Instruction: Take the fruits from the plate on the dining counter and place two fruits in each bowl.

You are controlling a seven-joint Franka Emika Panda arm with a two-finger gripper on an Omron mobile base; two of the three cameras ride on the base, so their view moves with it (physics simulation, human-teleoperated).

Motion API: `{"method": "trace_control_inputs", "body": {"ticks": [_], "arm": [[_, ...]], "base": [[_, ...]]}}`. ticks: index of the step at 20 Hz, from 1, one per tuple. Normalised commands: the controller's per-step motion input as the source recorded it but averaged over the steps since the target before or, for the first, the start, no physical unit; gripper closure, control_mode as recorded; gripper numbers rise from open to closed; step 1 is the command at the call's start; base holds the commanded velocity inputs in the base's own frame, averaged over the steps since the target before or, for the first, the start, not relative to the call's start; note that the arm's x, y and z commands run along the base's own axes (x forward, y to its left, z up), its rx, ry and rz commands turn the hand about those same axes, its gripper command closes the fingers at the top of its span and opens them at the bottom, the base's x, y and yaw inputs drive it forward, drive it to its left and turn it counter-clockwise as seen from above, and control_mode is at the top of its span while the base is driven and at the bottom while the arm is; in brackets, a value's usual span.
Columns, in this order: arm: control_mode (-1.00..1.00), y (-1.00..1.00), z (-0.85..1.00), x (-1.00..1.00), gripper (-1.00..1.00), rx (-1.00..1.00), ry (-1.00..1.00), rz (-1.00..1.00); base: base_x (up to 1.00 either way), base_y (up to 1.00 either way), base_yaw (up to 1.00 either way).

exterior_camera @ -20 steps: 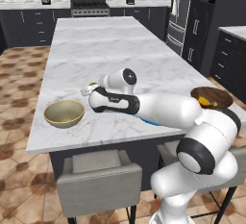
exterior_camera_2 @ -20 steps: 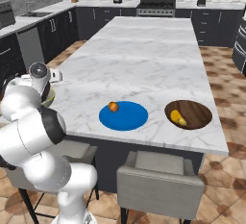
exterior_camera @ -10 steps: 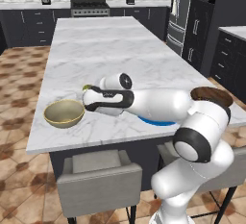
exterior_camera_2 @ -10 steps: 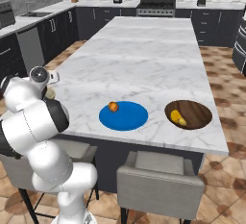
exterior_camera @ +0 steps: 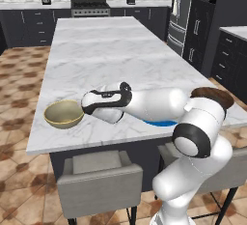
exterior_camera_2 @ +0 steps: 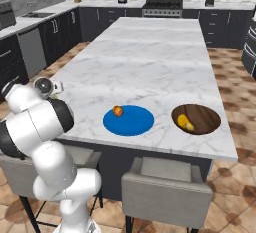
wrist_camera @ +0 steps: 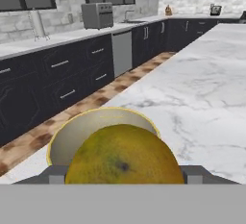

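Yellow-green fruit [wrist_camera: 124, 155] seemingly between jaws

I'm working in a home kitchen. Dark cabinets [exterior_camera_2: 45, 37], a stove [exterior_camera: 90, 6], a fridge [exterior_camera: 185, 14] and a marble island [exterior_camera_2: 150, 52] surround me.

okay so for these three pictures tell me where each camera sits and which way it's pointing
Left base view: behind the arm's left, facing forward and down the dining counter; the white arm stretches from lower right toward the tan bowl.
Right base view: behind its right, facing the blue plate, an orange fruit and the brown bowl; arm at lower left.
Hand view: on the hand, looking along the gripper past the yellow-green fruit into the tan bowl.
Shared: both base views show the marble counter and plate.
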Motion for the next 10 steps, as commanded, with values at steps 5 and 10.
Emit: {"method": "trace_control_inputs", "body": {"ticks": [5, 10], "arm": [[-1.00, 0.26, -0.05, 0.00, 1.00, -0.05, 0.13, 0.02], [-1.00, 0.61, -0.19, -0.09, 1.00, -0.14, 0.14, 0.07]], "base": [[0.00, 0.00, 0.00], [0.00, 0.00, 0.00]]}}
